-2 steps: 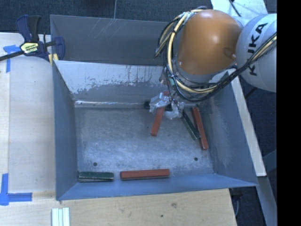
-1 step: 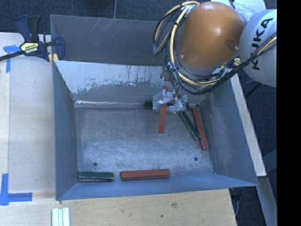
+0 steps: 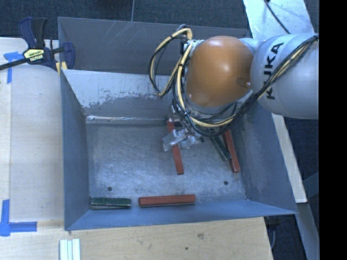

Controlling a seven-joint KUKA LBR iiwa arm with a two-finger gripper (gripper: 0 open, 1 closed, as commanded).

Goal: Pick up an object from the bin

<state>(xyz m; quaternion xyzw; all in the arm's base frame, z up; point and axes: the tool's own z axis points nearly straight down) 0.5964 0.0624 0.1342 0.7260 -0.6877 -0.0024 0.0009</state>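
Note:
My gripper [image 3: 174, 141] is low in the middle of the bin, just under the orange dome, with its metal fingertips at the upper part of a thin red-brown stick [image 3: 177, 158] that lies nearly upright on the floor. The stick's top end reaches up past the fingers toward the back wall. Whether the fingers are closed on the stick I cannot tell. To the right, partly under the arm, another red-brown stick [image 3: 232, 153] lies beside a dark green one [image 3: 220, 148].
Along the front wall lie a red-brown bar [image 3: 166, 200] and, to its left, a short dark green bar [image 3: 110, 202]. The left half of the bin floor holds nothing else. The arm and its cables cover the back right.

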